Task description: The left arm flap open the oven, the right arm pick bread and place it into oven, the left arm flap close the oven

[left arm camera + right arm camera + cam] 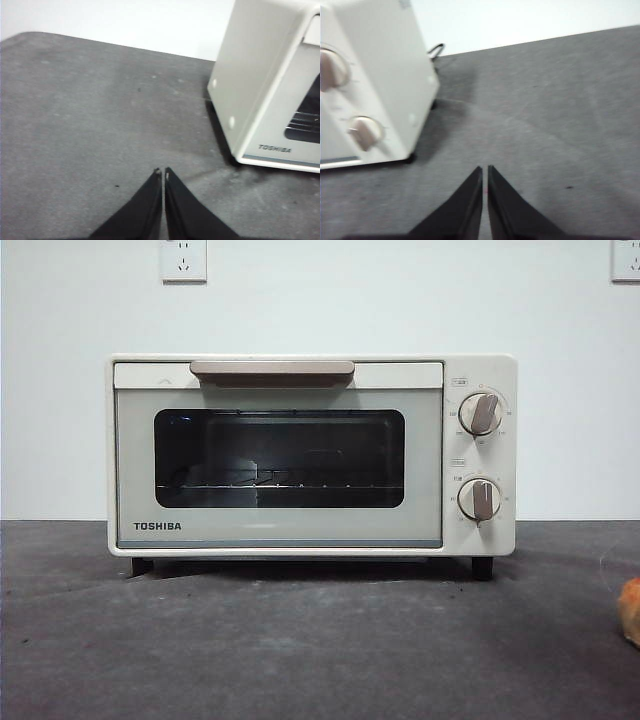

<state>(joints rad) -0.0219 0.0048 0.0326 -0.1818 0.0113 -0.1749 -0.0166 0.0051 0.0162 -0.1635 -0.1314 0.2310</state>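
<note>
The oven (310, 455) stands shut in the middle of the dark table (300, 650), with the bread (630, 610) only partly in view at the front view's right edge. The left gripper (163, 172) and right gripper (485, 170) hang over bare table beside the oven's two ends, jaws clenched and holding nothing.
</note>
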